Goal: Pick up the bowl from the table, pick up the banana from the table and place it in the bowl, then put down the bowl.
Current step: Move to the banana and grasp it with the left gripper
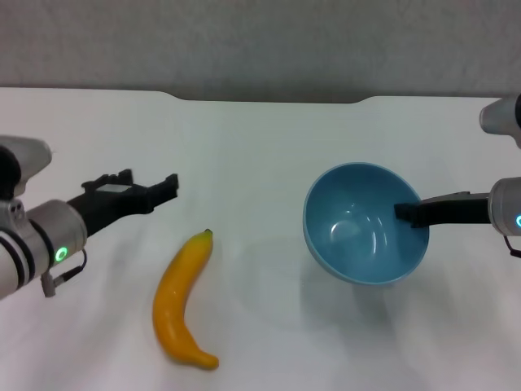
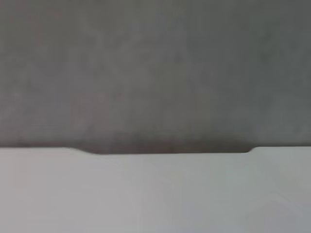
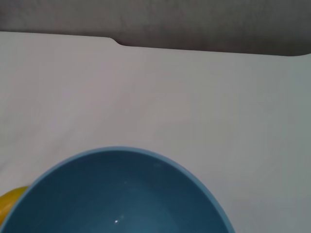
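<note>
The light-blue bowl (image 1: 358,228) is tilted towards me and casts a shadow on the white table (image 1: 260,138) right of centre. My right gripper (image 1: 409,213) comes in from the right and is shut on the bowl's right rim, one dark finger showing inside it. The bowl's inside fills the near part of the right wrist view (image 3: 116,194). The yellow-orange banana (image 1: 183,297) lies on the table at front left, stem tip pointing away; a sliver of it shows in the right wrist view (image 3: 6,204). My left gripper (image 1: 151,186) is open and empty, above and left of the banana's stem.
The table's dark notched far edge (image 1: 269,98) runs along the back, with a grey wall behind it. The left wrist view shows only bare tabletop (image 2: 155,194) and that notched edge (image 2: 165,149).
</note>
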Robot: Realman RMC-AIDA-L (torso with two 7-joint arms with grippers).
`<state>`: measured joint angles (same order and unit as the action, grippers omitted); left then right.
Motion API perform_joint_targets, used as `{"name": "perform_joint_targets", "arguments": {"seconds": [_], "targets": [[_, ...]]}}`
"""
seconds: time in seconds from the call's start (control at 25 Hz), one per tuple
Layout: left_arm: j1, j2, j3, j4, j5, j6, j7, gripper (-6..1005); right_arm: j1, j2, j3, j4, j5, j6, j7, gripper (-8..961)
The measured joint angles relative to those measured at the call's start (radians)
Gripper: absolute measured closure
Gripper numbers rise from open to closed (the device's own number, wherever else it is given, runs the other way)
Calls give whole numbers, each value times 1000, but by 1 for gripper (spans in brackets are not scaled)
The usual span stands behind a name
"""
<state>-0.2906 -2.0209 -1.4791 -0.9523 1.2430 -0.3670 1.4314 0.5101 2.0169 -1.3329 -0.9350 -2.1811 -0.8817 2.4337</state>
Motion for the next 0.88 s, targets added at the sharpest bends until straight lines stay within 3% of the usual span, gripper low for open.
{"name": "perform_joint_targets", "arguments": {"seconds": [0.2, 0.32, 0.68, 0.88], "targets": [[6, 3, -37, -149, 520, -114, -517, 119, -6, 0, 4, -1, 1, 1, 0, 925], [-30, -8, -93, -200, 831, -242, -773, 120, -6, -1, 5, -6, 1, 1, 1, 925], [-105, -11, -86, -217, 1240, -432, -1090, 121, -12, -1, 11, -24, 1, 1, 5, 925], [-114, -12, -52, -220, 1274, -456, -1143, 121, -12, -3, 20, -27, 1, 1, 7, 924]]}}
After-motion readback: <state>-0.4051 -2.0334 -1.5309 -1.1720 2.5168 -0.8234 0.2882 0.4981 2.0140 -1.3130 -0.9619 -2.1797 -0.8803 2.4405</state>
